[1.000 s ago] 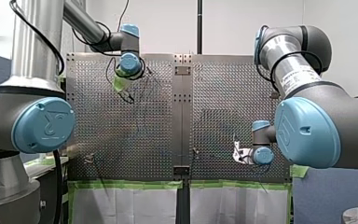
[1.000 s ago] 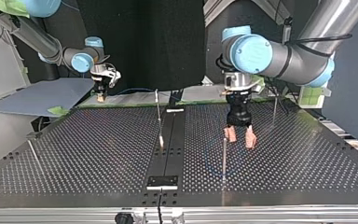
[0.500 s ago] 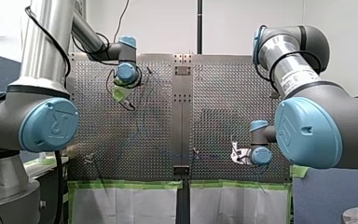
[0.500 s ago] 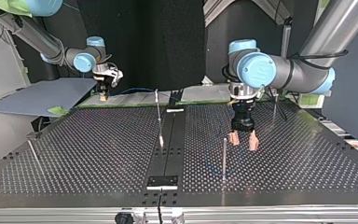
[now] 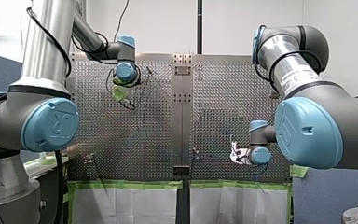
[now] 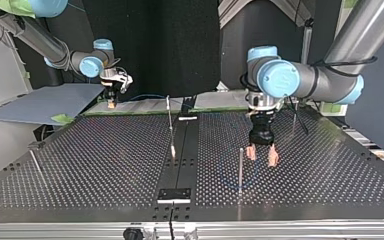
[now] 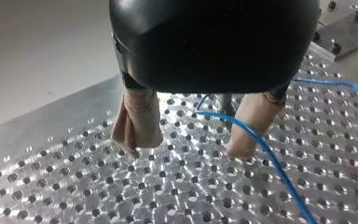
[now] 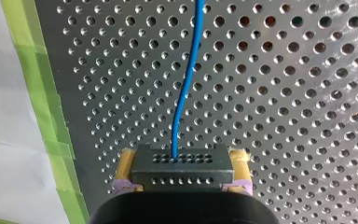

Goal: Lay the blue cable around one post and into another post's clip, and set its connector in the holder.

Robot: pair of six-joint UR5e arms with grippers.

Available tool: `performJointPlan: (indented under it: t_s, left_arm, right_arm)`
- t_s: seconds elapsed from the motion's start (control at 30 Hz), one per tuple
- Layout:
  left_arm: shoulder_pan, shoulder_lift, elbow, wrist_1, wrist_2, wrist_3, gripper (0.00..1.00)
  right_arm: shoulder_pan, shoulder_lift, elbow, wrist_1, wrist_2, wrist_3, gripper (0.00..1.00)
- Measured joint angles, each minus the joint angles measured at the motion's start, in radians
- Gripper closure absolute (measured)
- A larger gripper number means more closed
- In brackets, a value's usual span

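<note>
In the right wrist view my right gripper (image 8: pixel 182 157) is shut on a black perforated connector block (image 8: pixel 182 171), its yellow pads on both sides. The blue cable (image 8: pixel 186 70) leaves the block and runs ahead over the perforated plate. In the top view that gripper (image 6: pixel 111 103) hangs at the far left edge of the table. My left gripper (image 6: pixel 261 156) stands open just above the plate, right of a thin upright post (image 6: pixel 240 167). From the left wrist, its beige fingers (image 7: pixel 137 122) straddle the cable (image 7: pixel 261 149), which lies close to one finger without being held.
More posts stand at the middle (image 6: pixel 170 125), far right (image 6: pixel 294 117) and near left (image 6: pixel 35 162) of the top view. A black holder block (image 6: pixel 175 195) sits on the centre strip near the front edge. Green tape (image 8: pixel 42 93) lines the plate's edge beside my right gripper.
In the top view my left gripper has moved right and toward the camera, staying open. My right gripper has hardly moved and still holds the connector.
</note>
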Motion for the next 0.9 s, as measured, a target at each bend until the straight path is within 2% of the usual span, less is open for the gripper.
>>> performJointPlan:
  t_s: [0.3, 0.43, 0.73, 0.9]
  left_arm:
    - [0.010, -0.003, 0.059, -0.034, -0.021, -0.004, 0.00]
    - [0.007, -0.021, 0.086, -0.051, -0.018, -0.004, 0.00]
    - [0.005, -0.083, 0.105, -0.057, -0.017, -0.003, 0.00]
    - [0.007, -0.096, 0.110, -0.058, -0.017, -0.001, 0.00]
  right_arm:
    - [0.004, 0.000, 0.000, 0.007, 0.000, 0.003, 0.87]
    - [0.001, 0.000, 0.000, 0.004, -0.001, 0.006, 0.87]
    - [-0.001, 0.000, 0.000, 0.001, -0.001, 0.009, 0.87]
    - [-0.001, 0.000, 0.000, 0.001, -0.001, 0.009, 0.87]
